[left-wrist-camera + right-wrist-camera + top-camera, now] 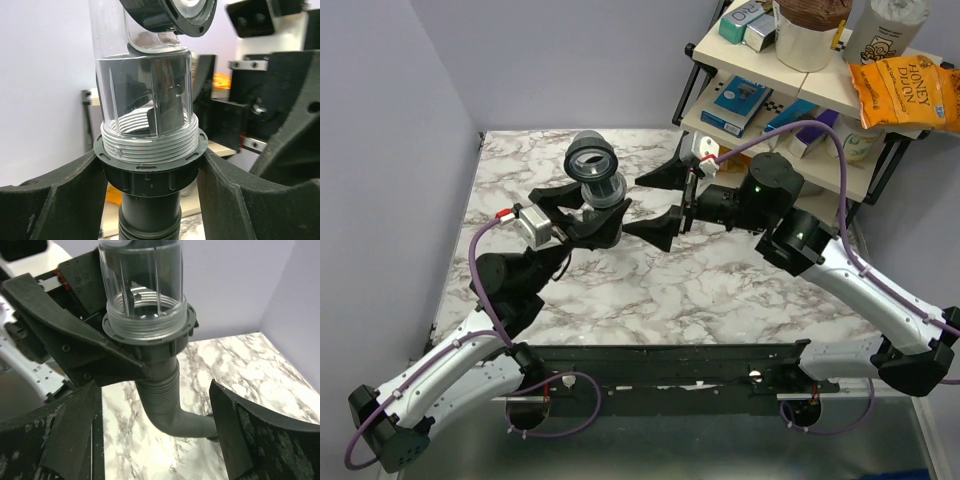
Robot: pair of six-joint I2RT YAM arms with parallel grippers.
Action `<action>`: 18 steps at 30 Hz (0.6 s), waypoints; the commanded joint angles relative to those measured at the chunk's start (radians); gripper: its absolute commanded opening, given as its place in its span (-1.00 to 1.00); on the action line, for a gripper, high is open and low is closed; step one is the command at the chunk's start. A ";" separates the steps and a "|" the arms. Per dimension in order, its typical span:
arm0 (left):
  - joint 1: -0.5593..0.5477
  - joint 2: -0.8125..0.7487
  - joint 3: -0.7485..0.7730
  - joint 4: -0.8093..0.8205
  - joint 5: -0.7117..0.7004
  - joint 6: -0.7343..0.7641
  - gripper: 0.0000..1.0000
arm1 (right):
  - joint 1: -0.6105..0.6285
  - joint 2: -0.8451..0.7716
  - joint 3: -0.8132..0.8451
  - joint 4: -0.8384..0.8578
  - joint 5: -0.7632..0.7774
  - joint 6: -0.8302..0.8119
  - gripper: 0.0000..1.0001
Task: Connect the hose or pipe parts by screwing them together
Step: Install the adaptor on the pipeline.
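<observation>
The clear threaded end piece (145,95) stands upright, its thread seated in the black collar nut (150,172) of the ribbed hose (165,390). My left gripper (150,175) is shut on that collar nut, one finger on each side. From the nut the hose goes down and bends sideways, well above the marble table (240,365). A black ring caps the clear end piece (592,165). My right gripper (632,205) is just right of the assembly, open wide. In the right wrist view its fingers (75,440) straddle the hose without touching it.
A shelf rack (790,100) at the back right holds boxes, a tub and an orange snack bag (905,92). Purple cables (480,290) loop off both arms. Lavender walls close the left and back sides of the table (720,290).
</observation>
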 commanded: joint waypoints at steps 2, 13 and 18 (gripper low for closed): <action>0.002 -0.016 0.038 0.036 0.145 -0.099 -1.00 | -0.064 0.021 0.105 -0.080 -0.315 -0.038 1.00; 0.002 -0.009 0.037 0.030 0.209 -0.142 -1.00 | -0.156 0.093 0.236 -0.126 -0.512 -0.038 1.00; 0.002 -0.010 0.035 0.030 0.248 -0.168 -1.00 | -0.163 0.195 0.322 -0.120 -0.568 -0.023 1.00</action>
